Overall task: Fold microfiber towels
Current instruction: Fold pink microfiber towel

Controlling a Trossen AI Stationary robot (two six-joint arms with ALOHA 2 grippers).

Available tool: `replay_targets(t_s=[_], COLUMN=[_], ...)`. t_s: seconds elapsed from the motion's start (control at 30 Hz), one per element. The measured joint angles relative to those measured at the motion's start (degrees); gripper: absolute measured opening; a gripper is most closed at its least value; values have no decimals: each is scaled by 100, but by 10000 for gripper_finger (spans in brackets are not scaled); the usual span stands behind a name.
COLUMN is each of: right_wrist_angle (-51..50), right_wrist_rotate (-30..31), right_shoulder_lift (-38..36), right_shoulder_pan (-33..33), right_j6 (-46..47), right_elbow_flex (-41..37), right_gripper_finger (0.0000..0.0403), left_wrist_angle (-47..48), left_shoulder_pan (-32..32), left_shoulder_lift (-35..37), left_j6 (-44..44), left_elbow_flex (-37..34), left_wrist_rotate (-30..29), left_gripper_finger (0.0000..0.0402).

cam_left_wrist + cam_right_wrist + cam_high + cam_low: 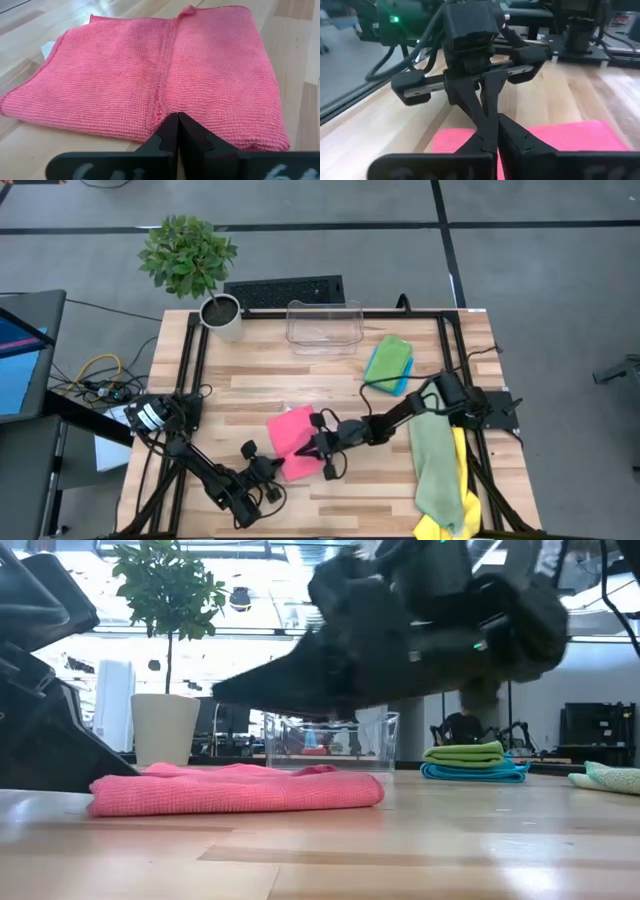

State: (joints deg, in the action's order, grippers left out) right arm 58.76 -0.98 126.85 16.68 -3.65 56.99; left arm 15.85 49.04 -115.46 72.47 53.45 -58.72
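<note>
Your folded pink microfiber towel point(292, 440) lies flat, so both grippers can work its edges. The left gripper point(268, 471), fingers together, sits at its near edge; the right gripper point(318, 448), fingers nearly together, holds nothing above the towel.

A: Any writing you can read from where you are?

B: Hardly; on the bar of my left gripper point(177, 131) there are pale painted marks, blurred and cut off at the edge; they might be digits, but I cannot tell which.

A: And on the cloths or the desk?

B: No label, no brand, no number that I can read.
</note>
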Motion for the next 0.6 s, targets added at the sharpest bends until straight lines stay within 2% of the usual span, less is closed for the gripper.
replay_targets(t_s=[0.27, 0.5, 0.6], right_wrist_angle=[173, 231, 230], right_wrist_rotate=[-116, -80, -76], right_shoulder_lift=[866, 879, 872], right_shoulder_pan=[-146, -145, -145], right_j6=[554, 700, 726], right_elbow_flex=[226, 188, 195], right_gripper_finger=[18, 30, 23], left_wrist_angle=[61, 360, 532], left_shoulder_pan=[49, 128, 145], left_shoulder_lift=[92, 703, 967], left_j6=[-65, -533, -553], left_elbow_flex=[-2, 0, 0], left_wrist_rotate=[140, 237, -105], left_gripper_finger=[0, 0, 0])
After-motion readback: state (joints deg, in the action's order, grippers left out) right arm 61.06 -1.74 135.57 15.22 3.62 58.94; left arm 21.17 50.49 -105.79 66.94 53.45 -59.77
